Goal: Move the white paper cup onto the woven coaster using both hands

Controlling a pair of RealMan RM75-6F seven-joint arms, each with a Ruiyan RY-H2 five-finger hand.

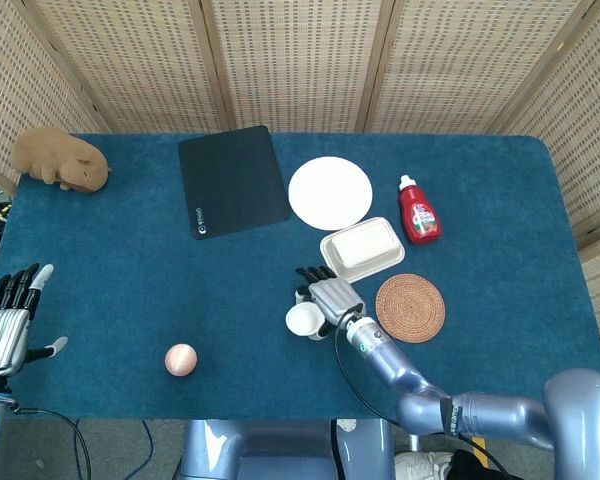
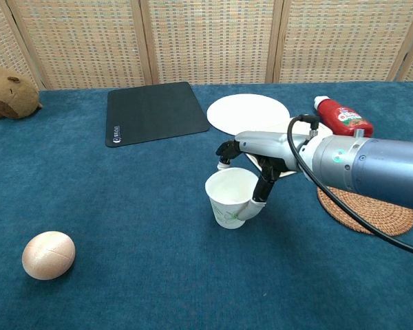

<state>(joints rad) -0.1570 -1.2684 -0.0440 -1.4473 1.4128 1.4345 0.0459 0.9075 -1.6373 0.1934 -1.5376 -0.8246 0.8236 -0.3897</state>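
Note:
The white paper cup (image 1: pixel 303 319) (image 2: pixel 231 198), printed with a green pattern, is at the table's front centre, tipped with its mouth towards the chest camera. My right hand (image 1: pixel 330 300) (image 2: pixel 261 155) grips it, fingers behind the rim and the thumb against its right side. The round woven coaster (image 1: pixel 410 308) (image 2: pixel 372 210) lies flat just to the right of that hand, with nothing on it. My left hand (image 1: pixel 5 325) hangs open above the table's left end, fingers spread, far from the cup; the chest view does not show it.
A wooden egg (image 1: pixel 180 359) (image 2: pixel 48 254) lies front left. Behind the cup are a white lidded box (image 1: pixel 362 248), a white plate (image 1: pixel 330 192), a black mat (image 1: pixel 232 180) and a red bottle (image 1: pixel 418 212). A plush capybara (image 1: pixel 60 160) sits far left.

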